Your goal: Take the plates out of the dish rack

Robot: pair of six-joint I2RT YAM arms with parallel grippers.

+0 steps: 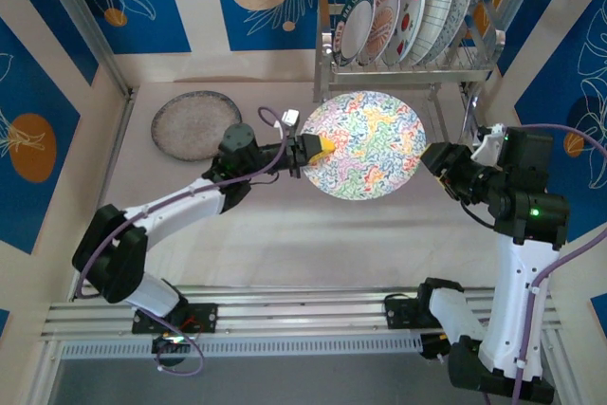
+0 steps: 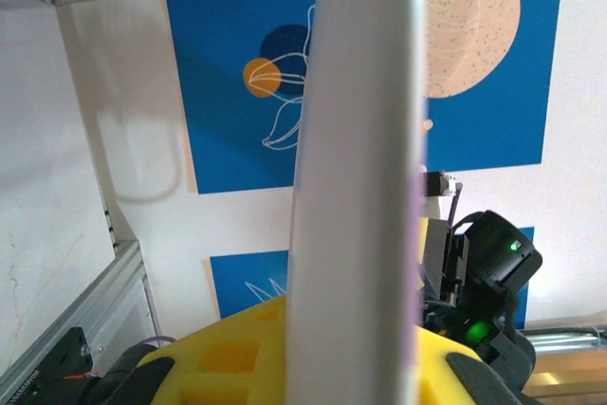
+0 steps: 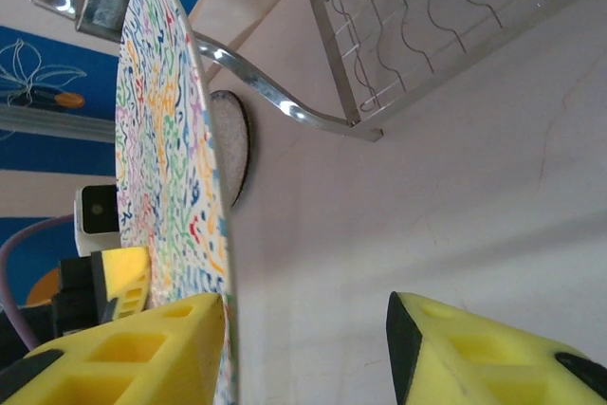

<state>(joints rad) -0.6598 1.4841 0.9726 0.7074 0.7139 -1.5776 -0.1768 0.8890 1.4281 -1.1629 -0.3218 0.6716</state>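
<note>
A multicolour floral plate (image 1: pixel 365 144) hangs above the table in front of the dish rack (image 1: pixel 408 68). My left gripper (image 1: pixel 318 149) is shut on its left rim. In the left wrist view the plate's edge (image 2: pixel 356 187) rises between the yellow pads of the left gripper (image 2: pixel 351 358). My right gripper (image 1: pixel 432 160) stands open at the plate's right rim. In the right wrist view the floral plate (image 3: pixel 161 168) lies against one fingertip (image 3: pixel 142 348) of the right gripper (image 3: pixel 308 329), with a wide gap to the other. Several plates (image 1: pixel 417 7) stand upright in the rack's upper shelf.
A speckled grey plate (image 1: pixel 194 123) lies flat on the table at the back left, also seen behind the floral plate as a grey plate (image 3: pixel 232 149). The rack's wavy lower shelf (image 3: pixel 417 16) is just beyond the right gripper. Blue patterned walls enclose the table.
</note>
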